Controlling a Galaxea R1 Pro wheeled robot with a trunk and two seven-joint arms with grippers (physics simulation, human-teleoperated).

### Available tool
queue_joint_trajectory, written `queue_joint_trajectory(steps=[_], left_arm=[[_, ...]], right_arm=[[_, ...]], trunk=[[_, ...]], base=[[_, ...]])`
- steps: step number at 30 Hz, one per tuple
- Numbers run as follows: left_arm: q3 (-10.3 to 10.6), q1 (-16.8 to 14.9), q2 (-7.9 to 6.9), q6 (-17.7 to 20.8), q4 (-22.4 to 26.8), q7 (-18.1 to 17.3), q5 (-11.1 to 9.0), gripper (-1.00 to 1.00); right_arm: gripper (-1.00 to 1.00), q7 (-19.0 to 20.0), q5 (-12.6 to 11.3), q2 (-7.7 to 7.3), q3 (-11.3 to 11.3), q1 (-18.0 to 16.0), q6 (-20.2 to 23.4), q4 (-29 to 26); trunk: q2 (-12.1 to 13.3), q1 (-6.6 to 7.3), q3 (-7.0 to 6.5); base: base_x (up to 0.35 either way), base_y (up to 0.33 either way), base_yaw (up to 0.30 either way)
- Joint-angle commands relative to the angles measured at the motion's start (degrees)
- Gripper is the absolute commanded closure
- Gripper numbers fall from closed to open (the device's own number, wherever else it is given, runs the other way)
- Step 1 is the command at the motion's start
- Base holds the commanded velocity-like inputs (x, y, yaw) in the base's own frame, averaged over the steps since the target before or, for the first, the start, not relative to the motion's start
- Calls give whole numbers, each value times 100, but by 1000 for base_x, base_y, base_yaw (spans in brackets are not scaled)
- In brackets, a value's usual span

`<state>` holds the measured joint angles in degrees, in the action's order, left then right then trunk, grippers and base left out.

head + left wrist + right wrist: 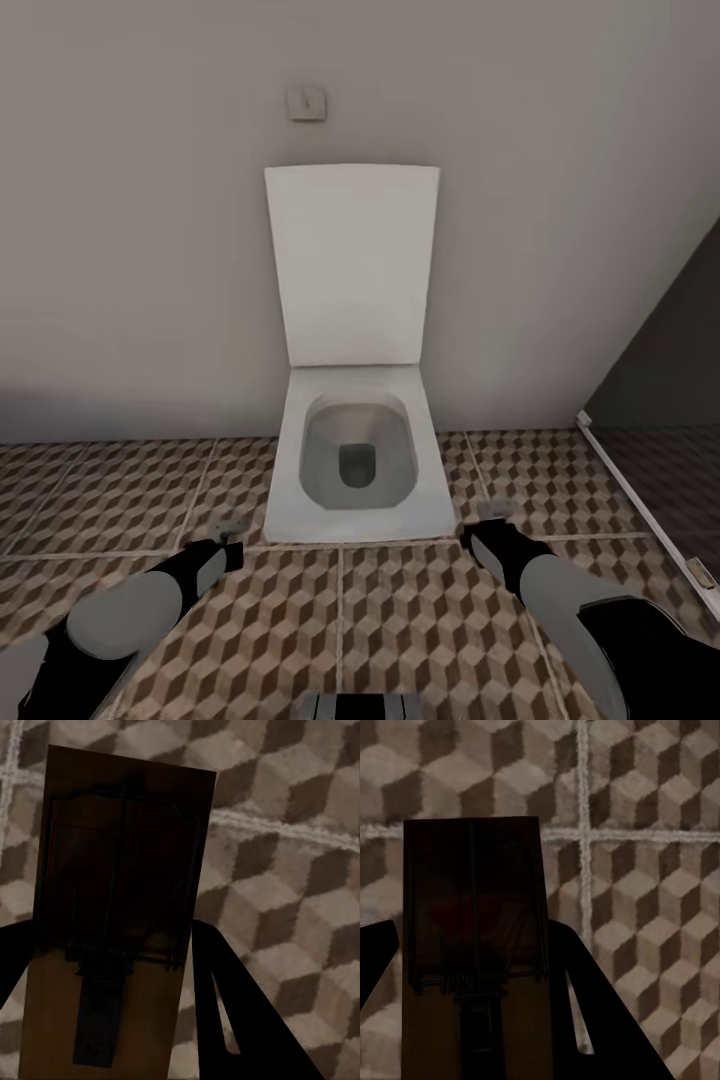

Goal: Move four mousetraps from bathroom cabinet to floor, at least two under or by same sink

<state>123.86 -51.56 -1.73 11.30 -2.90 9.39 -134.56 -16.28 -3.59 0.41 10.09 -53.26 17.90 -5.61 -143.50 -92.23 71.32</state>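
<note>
Two arms reach forward from us in the head view, low over the bathroom floor [400, 620] with its brown, beige and white cube tiles and pale grout. Our left pincer [228, 540] is pinching a mousetrap [232, 524]. The left wrist view shows that mousetrap [112, 907] as a tan wooden board with a dark spring bar, held between the black fingers [240, 1012] above the tiles. Our right pincer [480, 535] is pinching another mousetrap [495, 510], and in the right wrist view this darker board [472, 937] sits between its black fingers [600, 1012], over a crossing of grout lines. Just beyond both pincers stands a white toilet [355, 470] with a squared bowl and its lid [352, 265] raised against the grey wall [130, 250]. Higher on that wall sits a small flush plate [306, 103]. A dark glass panel [670, 380] with a pale frame runs along the right.
</note>
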Motion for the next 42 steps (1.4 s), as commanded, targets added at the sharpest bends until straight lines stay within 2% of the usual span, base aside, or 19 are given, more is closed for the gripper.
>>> queue_joint_trajectory(steps=[1, 24, 33, 35, 38, 39, 42], left_arm=[[50, -3, -1, 25, 0, 11, -44, 100], [50, -3, -19, 24, -3, 10, -44, 100], [69, -10, 20, -48, -26, 27, -44, 100], [69, -126, 17, -36, -37, 55, -44, 100], [58, -524, -18, 89, -34, 74, -44, 100], [53, -692, -33, 257, -34, 77, -44, 100], [45, -931, -28, 716, -35, 80, -44, 100]], right_arm=[[100, -24, -36, 1, 49, -1, 39, -10], [100, -24, -36, -6, 46, 0, 30, -20], [100, 501, -29, -43, 51, -2, -515, -59], [100, 514, -28, -39, 48, -12, -524, -72], [100, 475, -39, -26, 46, -102, -464, -76], [100, 463, -58, -25, 46, -232, -348, -62], [100, 454, -71, -27, 46, -417, -11, -45]], trunk=[[-3, -1, 27], [-34, -60, 536], [-34, -60, 536], [-34, -60, 536], [-34, -60, 536], [-34, -60, 536], [-34, -60, 536]], base=[[0, 0, 0], [0, 0, 0], [0, 0, 0], [0, 0, 0], [0, 0, 0], [0, 0, 0], [0, 0, 0]])
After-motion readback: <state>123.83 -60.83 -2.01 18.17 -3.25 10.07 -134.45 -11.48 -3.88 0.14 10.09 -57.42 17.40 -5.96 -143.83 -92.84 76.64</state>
